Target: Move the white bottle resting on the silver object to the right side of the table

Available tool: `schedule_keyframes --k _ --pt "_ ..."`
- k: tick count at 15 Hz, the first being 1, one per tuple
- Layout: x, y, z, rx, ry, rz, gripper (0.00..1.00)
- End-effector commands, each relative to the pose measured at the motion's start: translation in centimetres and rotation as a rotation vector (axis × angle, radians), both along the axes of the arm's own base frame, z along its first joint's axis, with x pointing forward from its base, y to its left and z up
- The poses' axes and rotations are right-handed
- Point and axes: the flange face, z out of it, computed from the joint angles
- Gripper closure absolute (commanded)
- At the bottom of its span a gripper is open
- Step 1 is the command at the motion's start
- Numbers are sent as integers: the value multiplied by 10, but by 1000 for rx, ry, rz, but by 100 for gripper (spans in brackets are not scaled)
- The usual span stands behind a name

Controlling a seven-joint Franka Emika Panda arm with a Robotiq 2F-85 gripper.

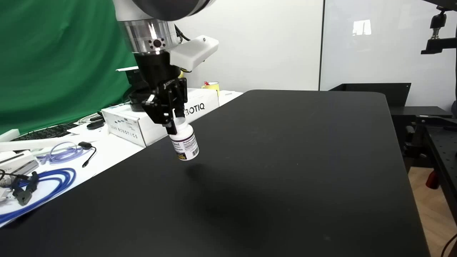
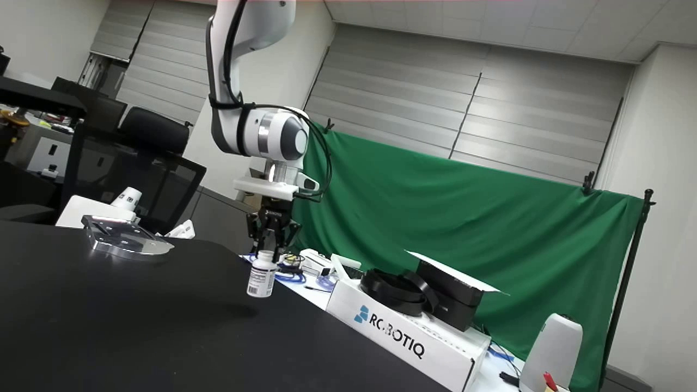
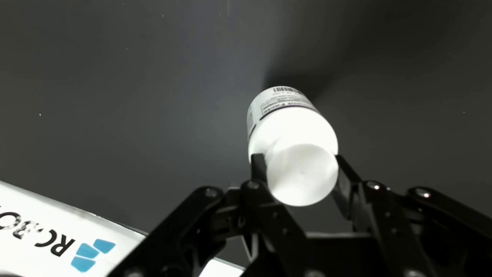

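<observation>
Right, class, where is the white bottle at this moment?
In an exterior view, the white bottle hangs left of picture centre, held in the gripper above the black table, with the white ROBOTIQ box behind it.

Green curtain (image 2: 468, 228) hanging below grey blinds (image 2: 403, 92)

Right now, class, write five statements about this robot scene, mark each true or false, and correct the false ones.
1. The jaws are shut on the small white cylindrical bottle with a printed label, near its narrower end. True.
2. A red cloth hangs in the background. False: the hanging cloth is green.
3. A flat, shiny silver object lies on the matte black table. True.
4. The bottle rests on the silver object. False: it is held above the table, apart from that object.
5. The white cardboard box printed ROBOTIQ stands on the cluttered white surface beside the table. True.
</observation>
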Motion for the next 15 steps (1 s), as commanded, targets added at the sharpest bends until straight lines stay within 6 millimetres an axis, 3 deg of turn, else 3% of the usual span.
schedule_keyframes --k 1,10,11,12,15 --pt "-10 -13 -4 26 -10 -57 81" --pt "-18 -7 -23 100 -29 -57 81" --pt "-18 -6 -22 108 -26 -60 31" --pt "-18 -6 -21 110 -23 -67 30" --pt "-14 -6 -7 99 -23 -75 10"
